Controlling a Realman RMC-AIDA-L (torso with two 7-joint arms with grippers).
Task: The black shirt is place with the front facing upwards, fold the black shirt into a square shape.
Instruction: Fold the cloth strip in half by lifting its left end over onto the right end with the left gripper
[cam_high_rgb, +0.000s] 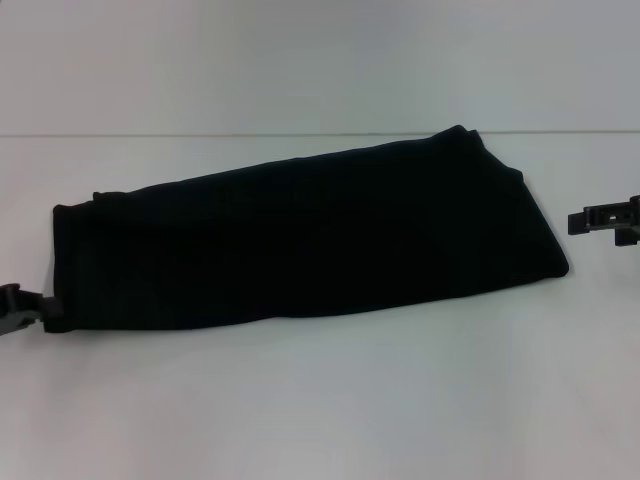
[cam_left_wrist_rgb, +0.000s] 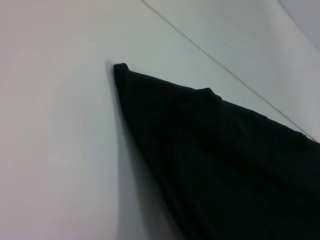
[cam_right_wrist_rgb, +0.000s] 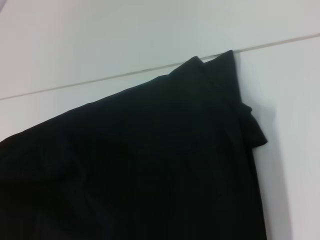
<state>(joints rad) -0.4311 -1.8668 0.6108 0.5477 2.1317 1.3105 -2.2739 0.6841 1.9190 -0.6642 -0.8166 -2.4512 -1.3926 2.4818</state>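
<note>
Black shirt (cam_high_rgb: 310, 235) lies folded, a long, seemingly plain band.

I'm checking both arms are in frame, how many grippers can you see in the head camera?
2. The left gripper is at the left end of the black shirt, beside its near corner. The right gripper is off the shirt's right end, with bare table between them.
</note>
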